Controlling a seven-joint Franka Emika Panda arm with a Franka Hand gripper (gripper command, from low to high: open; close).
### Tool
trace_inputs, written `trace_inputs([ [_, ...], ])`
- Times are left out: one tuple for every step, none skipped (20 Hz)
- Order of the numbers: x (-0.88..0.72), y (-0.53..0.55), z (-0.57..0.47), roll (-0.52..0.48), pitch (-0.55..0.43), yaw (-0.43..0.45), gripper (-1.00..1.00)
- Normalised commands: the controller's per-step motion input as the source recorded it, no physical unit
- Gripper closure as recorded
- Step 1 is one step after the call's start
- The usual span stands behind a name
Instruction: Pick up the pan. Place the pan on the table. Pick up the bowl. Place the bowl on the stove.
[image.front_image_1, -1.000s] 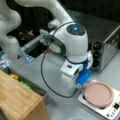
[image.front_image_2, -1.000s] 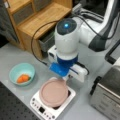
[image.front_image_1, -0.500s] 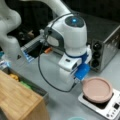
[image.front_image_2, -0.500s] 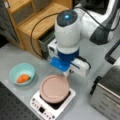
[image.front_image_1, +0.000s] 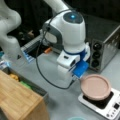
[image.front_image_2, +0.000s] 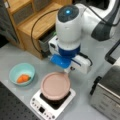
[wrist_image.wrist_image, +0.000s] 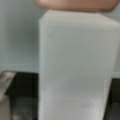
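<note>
In both front views the dusty-pink pan (image.front_image_1: 95, 86) (image.front_image_2: 55, 85) hovers just above the dark plate of the white stove (image.front_image_1: 110, 110) (image.front_image_2: 42, 107). My gripper (image.front_image_1: 77, 79) (image.front_image_2: 67, 71) is shut on the pan's short handle, and its own white finger fills the wrist view (wrist_image.wrist_image: 77, 65) below the pink pan rim (wrist_image.wrist_image: 75, 3). The light-teal bowl (image.front_image_2: 22, 73) with an orange piece of food stands on the grey table (image.front_image_2: 15, 57) at a front view's left, well away from the gripper. Only the bowl's rim (image.front_image_1: 76, 118) shows at a front view's bottom edge.
A silver toaster oven (image.front_image_1: 105, 42) (image.front_image_2: 107, 100) with black knobs stands close beside the stove. A wooden block (image.front_image_1: 17, 100) and wooden shelving (image.front_image_2: 37, 22) border the table. A black cable (image.front_image_1: 40, 67) loops from the arm down to the gripper.
The arm has risen, and the pan has come up slightly off the stove plate with it.
</note>
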Motion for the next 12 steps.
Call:
trace_inputs([
  [-0.15, -0.03, -0.01, 0.055, -0.062, 0.055, 1.0],
  [-0.15, -0.03, -0.01, 0.055, -0.061, 0.055, 1.0],
  [-0.18, -0.04, -0.02, 0.036, -0.058, 0.061, 1.0],
  [-0.23, -0.05, -0.02, 0.034, -0.062, 0.066, 1.0],
  [-0.25, -0.05, -0.02, 0.033, -0.063, 0.067, 1.0],
  [-0.3, -0.06, -0.03, 0.032, -0.065, 0.069, 1.0],
  [-0.32, -0.06, -0.03, 0.032, -0.067, 0.069, 1.0],
  [-0.36, -0.07, -0.03, 0.036, -0.082, 0.077, 1.0],
  [-0.41, -0.08, -0.03, 0.036, -0.09, 0.079, 1.0],
  [-0.42, -0.09, -0.04, 0.036, -0.095, 0.08, 1.0],
  [-0.45, -0.1, -0.05, 0.041, -0.118, 0.071, 1.0],
  [-0.48, -0.1, -0.06, 0.047, -0.132, 0.061, 1.0],
])
